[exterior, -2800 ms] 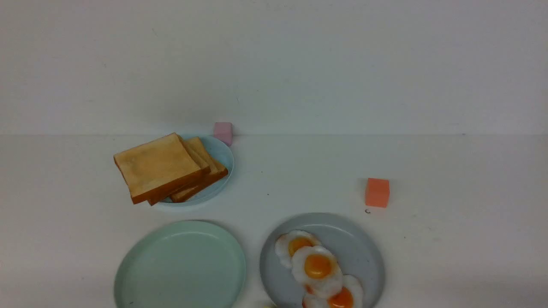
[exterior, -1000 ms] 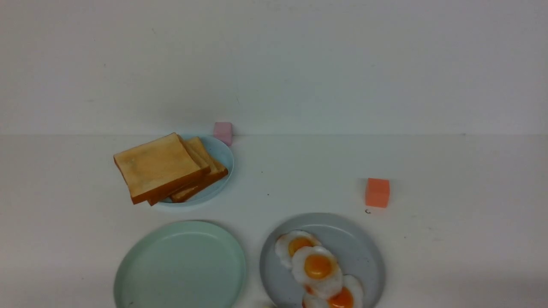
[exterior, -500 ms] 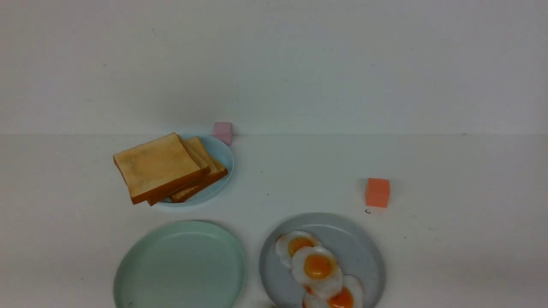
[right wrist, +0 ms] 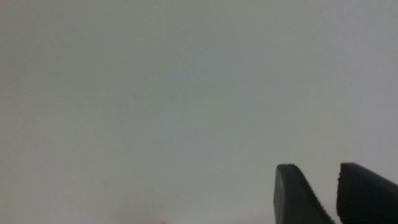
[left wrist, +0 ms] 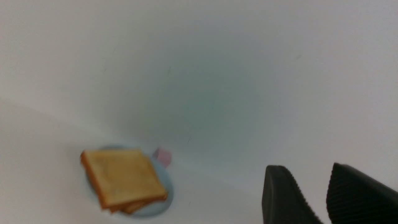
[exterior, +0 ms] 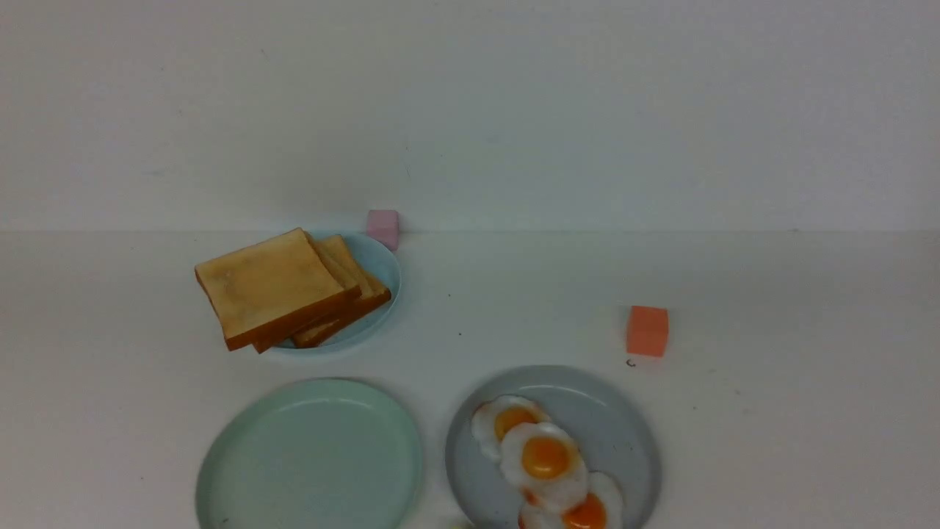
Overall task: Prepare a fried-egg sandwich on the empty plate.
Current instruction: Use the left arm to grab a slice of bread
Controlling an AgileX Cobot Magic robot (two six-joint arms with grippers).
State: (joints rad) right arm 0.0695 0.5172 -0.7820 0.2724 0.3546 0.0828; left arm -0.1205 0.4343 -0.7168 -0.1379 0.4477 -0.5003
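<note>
Likely stiff, light toast (exterior: pixel 272 290): pinch overhanging edge. Likely floppy, slick egg (exterior: pixel 545 459): take the rim. Empty, apart: left claw (left wrist: pixel 306 169), right claw (right wrist: pixel 315 166).

Front view forward over table (exterior: pixel 771 294) — toast stack (exterior: pixel 283 290) common to distant left wrist view.

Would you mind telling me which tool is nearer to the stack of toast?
Left, most likely. The left tool has the toast stack in its view, well apart from it; the right tool faces only bare white surface.
</note>
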